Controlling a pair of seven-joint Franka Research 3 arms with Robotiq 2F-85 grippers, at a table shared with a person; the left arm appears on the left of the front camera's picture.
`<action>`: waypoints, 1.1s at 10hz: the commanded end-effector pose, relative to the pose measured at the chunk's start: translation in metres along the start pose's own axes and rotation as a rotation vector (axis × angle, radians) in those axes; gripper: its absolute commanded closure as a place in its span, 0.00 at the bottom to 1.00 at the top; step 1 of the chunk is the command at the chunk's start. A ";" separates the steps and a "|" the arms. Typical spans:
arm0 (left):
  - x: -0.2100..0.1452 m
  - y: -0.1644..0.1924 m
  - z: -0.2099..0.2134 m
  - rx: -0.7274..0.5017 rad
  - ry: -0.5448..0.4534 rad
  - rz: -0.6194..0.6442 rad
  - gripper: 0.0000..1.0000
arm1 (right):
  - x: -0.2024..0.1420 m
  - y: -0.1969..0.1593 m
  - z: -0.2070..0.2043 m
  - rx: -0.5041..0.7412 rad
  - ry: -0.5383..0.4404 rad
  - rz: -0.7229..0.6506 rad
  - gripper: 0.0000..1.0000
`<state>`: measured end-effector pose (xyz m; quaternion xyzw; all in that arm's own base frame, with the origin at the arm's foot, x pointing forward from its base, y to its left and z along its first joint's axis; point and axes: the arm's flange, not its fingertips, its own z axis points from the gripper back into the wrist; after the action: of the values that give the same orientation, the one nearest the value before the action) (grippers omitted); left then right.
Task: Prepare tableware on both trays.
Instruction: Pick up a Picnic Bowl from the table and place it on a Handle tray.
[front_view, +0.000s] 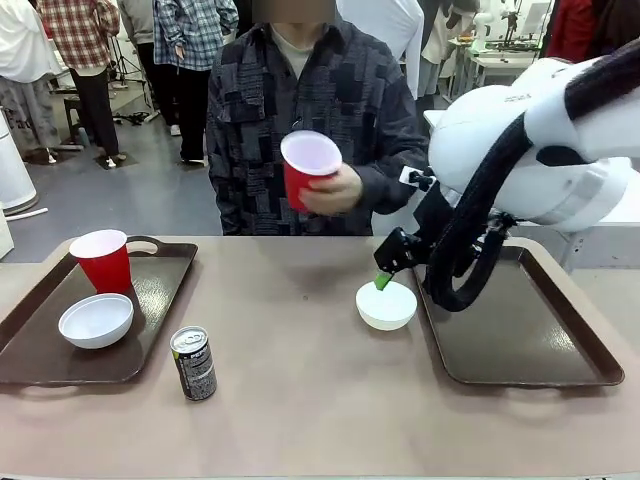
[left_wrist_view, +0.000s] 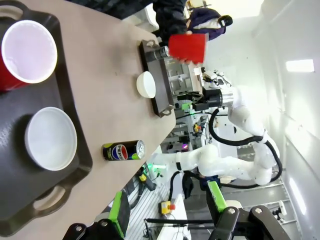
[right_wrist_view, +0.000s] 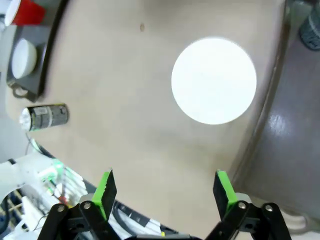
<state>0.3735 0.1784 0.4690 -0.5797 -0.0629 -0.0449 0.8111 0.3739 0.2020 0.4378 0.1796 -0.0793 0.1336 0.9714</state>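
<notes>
The left tray (front_view: 150, 300), at the desk's left edge, already carried a white bowl (front_view: 96, 320) and a red cup (front_view: 102, 262). The right tray (front_view: 520, 330), at the right edge, held only a can. My right gripper (right_wrist_view: 165, 187) hovered over the second bowl (front_view: 386, 305), on the desk just beside that tray's rim, jaws wide, holding nothing. My left gripper (left_wrist_view: 167, 205) hung near the left tray, jaws parted, empty. A person's hand (front_view: 343, 190) held the second cup (front_view: 310, 165). One can (front_view: 193, 363) stood on the desk off the left tray's corner. I judged the task under half done.
</notes>
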 end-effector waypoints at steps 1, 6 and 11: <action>0.001 -0.003 0.001 -0.012 -0.012 0.011 0.18 | 0.015 0.003 -0.009 -0.033 -0.019 -0.032 0.00; 0.001 -0.003 0.001 -0.012 -0.012 0.011 0.18 | -0.143 0.039 0.084 -0.254 0.039 0.382 0.00; 0.001 -0.003 0.001 -0.012 -0.012 0.011 0.18 | -0.120 0.023 0.078 -0.205 0.035 0.282 0.00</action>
<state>0.3738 0.1784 0.4686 -0.5799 -0.0626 -0.0446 0.8110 0.2455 0.1716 0.5179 0.0582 -0.0976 0.2727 0.9554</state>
